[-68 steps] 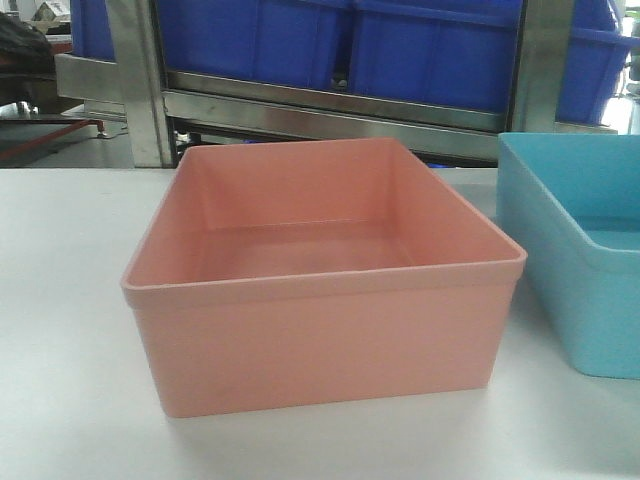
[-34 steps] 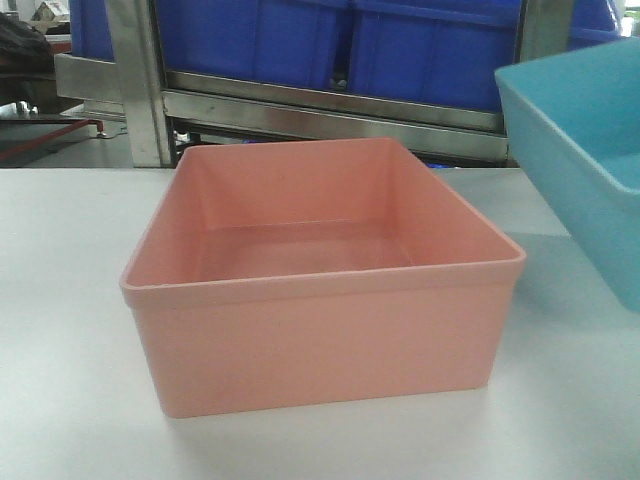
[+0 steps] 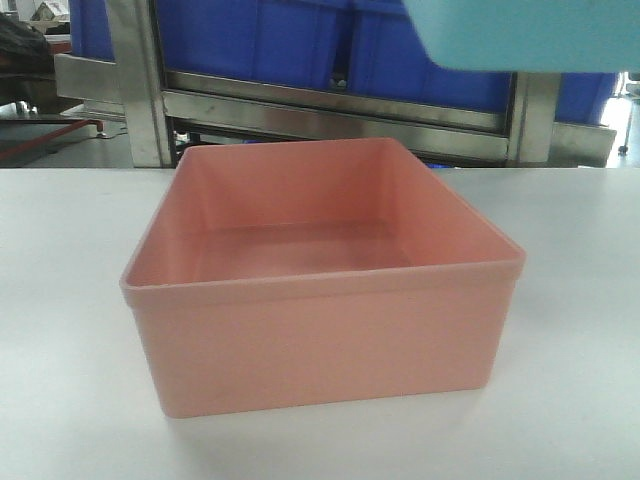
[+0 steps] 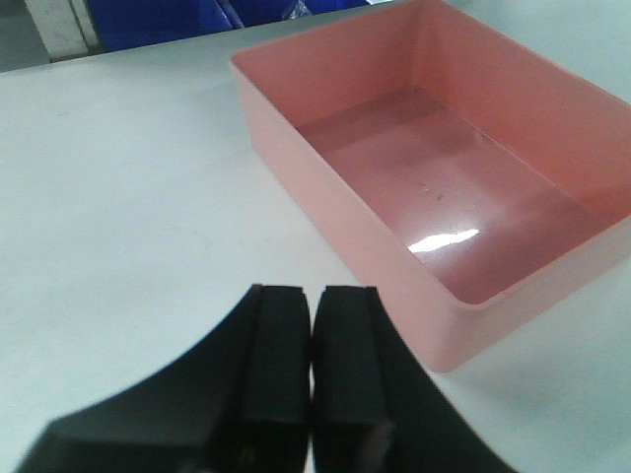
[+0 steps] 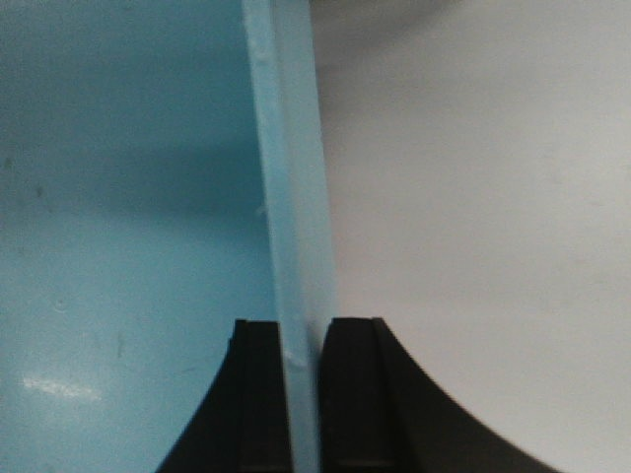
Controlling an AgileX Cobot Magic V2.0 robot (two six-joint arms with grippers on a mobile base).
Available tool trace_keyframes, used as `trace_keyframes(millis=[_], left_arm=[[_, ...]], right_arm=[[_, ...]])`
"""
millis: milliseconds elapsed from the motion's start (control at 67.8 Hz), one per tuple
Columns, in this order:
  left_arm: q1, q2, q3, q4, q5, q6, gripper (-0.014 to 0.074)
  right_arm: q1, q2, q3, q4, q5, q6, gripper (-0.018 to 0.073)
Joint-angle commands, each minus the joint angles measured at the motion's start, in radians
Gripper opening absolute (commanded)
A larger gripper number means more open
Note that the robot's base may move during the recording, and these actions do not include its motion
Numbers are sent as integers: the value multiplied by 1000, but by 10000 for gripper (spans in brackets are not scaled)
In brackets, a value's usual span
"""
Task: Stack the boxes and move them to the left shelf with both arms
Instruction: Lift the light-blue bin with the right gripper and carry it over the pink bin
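Observation:
The salmon-pink box [image 3: 320,300] stands empty on the white tabletop, also in the left wrist view [image 4: 444,187]. The light sky-blue box [image 3: 525,35] hangs in the air at the top right of the front view, above and behind the pink one. My right gripper [image 5: 301,340] is shut on the blue box's wall [image 5: 291,197], one finger inside and one outside. My left gripper [image 4: 312,301] is shut and empty over the table, just in front of the pink box's near corner. The left shelf is out of view.
Dark blue storage bins [image 3: 260,40] sit on a steel-framed rack [image 3: 135,90] behind the white table [image 3: 60,300]. The rack's rail [image 3: 330,105] runs across just beyond the table's far edge.
The blue box has risen off the table at the right and moved up and leftward to the top of the view. The pink box has not moved.

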Motion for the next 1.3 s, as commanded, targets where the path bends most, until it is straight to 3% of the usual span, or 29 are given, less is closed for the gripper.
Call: trace_keyframes(millis=[0,266,443,797,1122,1284], left_arm=[[-8,3,-29,0,-82,-2,-8],[-8,3,-29,0,-82,-2,-8],[-8,3,-29,0,-82,-2,-8],[-8,3,-29,0,-82,-2,-8],[-8,3,-29,0,-82,-2,-8],[-8,3,-29,-8,-82,-2,-8]], right_arm=[[93,-33,-40,99,-46,50,55],[349,45,-40,96,-243,173,56],[435,142,-40,91,-299,179,56],[447,271,-40,58,-408,189,56],[447,329,-38,26,-439,340,56],[447,336,-38,-55,-431,413,56]])
